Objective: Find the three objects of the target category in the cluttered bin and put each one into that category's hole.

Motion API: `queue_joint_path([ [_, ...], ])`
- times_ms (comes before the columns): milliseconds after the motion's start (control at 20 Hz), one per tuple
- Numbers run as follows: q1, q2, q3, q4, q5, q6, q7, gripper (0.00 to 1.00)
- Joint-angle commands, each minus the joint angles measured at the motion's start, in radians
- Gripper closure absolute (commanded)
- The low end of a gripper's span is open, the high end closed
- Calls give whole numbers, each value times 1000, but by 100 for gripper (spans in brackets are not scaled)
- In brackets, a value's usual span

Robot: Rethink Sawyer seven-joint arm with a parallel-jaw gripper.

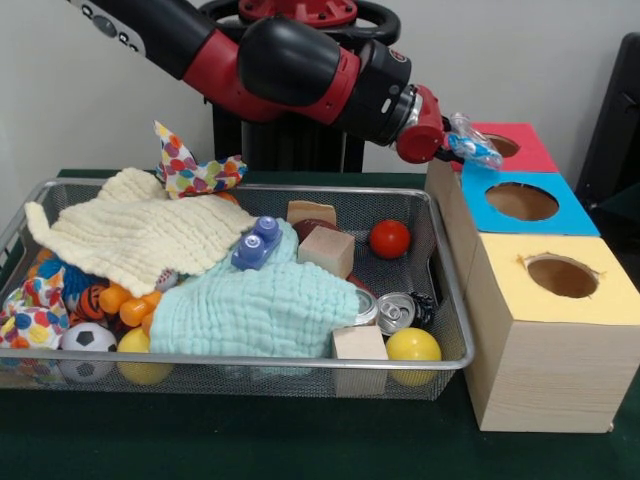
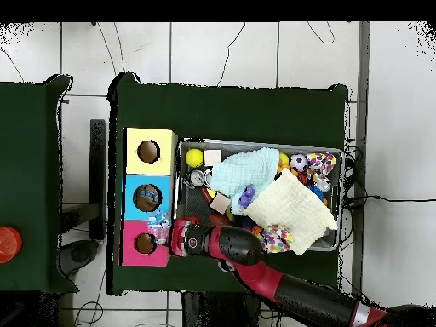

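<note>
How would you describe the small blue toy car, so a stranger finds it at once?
Look in the wire mesh bin, near its middle. The blue toy car lies where the cream cloth meets the mint cloth. It is the only periwinkle plastic piece with round bumps.

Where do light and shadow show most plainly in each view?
Front view: highlights gleam on the arm, the red ball and the can. Overhead view: the hole in the yellow box lies in shadow.
</note>
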Motion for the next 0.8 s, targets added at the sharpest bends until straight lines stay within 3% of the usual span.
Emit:
queue_joint_path([
  [50,29,-11,13,-191,152,-158,251,0],
  [500,-9,46,59,-199,183,-156,259,0],
  [800,44,-32,28,-182,272,-151,348,0],
])
